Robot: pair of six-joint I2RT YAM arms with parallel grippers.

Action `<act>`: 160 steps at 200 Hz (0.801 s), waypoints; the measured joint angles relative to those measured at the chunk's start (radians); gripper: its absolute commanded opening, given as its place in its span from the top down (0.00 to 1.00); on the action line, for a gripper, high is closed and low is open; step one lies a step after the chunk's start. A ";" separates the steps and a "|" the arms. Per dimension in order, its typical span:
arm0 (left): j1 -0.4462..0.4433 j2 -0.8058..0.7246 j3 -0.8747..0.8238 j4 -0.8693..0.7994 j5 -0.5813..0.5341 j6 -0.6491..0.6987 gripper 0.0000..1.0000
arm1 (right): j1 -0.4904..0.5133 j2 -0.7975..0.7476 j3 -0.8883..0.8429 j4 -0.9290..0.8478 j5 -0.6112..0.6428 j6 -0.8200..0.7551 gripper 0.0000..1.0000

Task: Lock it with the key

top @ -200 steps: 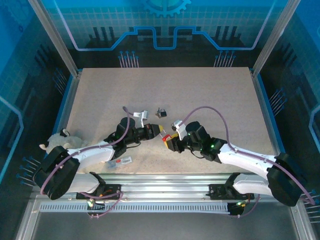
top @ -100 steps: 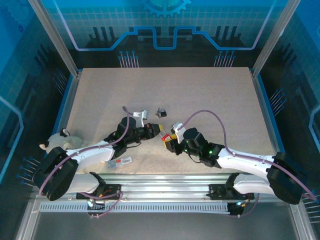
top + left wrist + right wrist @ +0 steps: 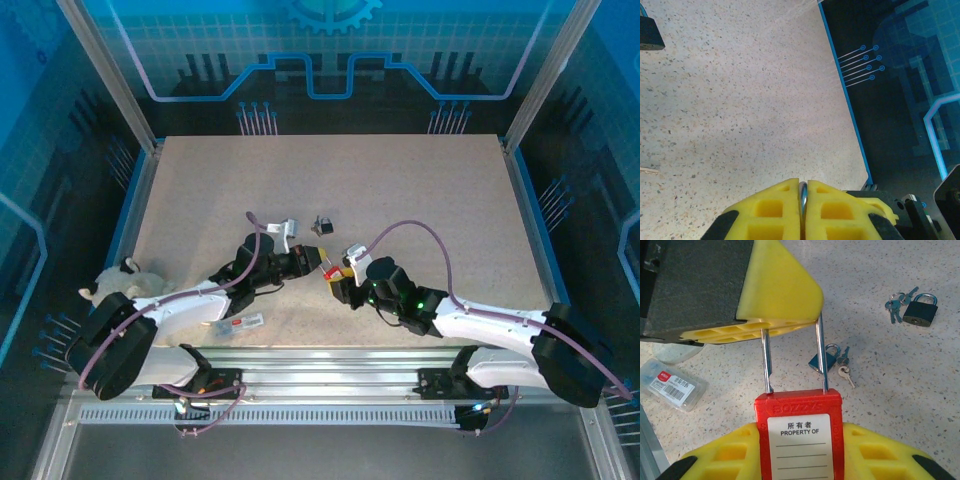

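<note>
A red padlock [image 3: 800,440] with a white "PROPERTY OF" label sits between the yellow pads of my right gripper [image 3: 799,429], which is shut on its body. Its steel shackle [image 3: 821,355] stands raised, the left leg lifted out of the body. My left gripper [image 3: 803,184] is shut on the top of the shackle [image 3: 803,194]. In the top view both grippers meet at mid-table, left [image 3: 318,263] and right [image 3: 340,282]. A silver key [image 3: 845,374] lies on the table by a small blue padlock [image 3: 821,359]. I cannot tell whether it fits the red padlock.
A dark padlock [image 3: 920,310] with a bunch of keys [image 3: 897,302] lies further back, also visible from above [image 3: 323,225]. A clear plastic packet [image 3: 237,323] rests near the front edge. A plush toy [image 3: 125,280] lies at the left.
The right arm's wrist has shifted a little. The red padlock stays held between the two grippers. The left arm has hardly moved.
</note>
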 measured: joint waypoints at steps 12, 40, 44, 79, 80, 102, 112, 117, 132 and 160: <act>-0.001 0.003 0.002 0.000 0.000 0.000 1.00 | 0.000 0.000 0.000 0.000 0.002 0.000 1.00; -0.010 0.021 0.011 0.004 -0.003 0.000 1.00 | 0.000 0.004 0.003 0.000 0.016 0.000 1.00; -0.010 0.023 0.012 0.005 -0.005 0.000 1.00 | 0.000 0.005 0.003 0.000 0.016 0.000 1.00; -0.011 0.036 0.012 0.011 -0.006 0.000 1.00 | 0.000 0.013 0.010 -0.010 0.023 0.003 1.00; -0.011 0.037 0.012 0.011 -0.007 0.000 1.00 | 0.000 0.013 0.010 -0.010 0.023 0.003 1.00; -0.011 0.038 0.013 0.019 -0.008 0.000 1.00 | -0.003 0.014 0.019 -0.023 0.023 0.003 1.00; -0.011 0.042 0.014 0.023 -0.009 0.000 1.00 | -0.003 0.014 0.026 -0.033 0.024 0.003 1.00; -0.011 0.044 0.015 0.026 -0.011 0.000 1.00 | -0.005 0.014 0.029 -0.037 0.024 0.003 1.00; -0.012 0.055 0.018 0.041 -0.014 -0.001 1.00 | -0.016 0.016 0.037 -0.048 0.022 0.003 1.00; -0.015 0.076 0.020 0.073 -0.023 -0.005 1.00 | -0.038 0.018 0.053 -0.076 -0.001 0.008 1.00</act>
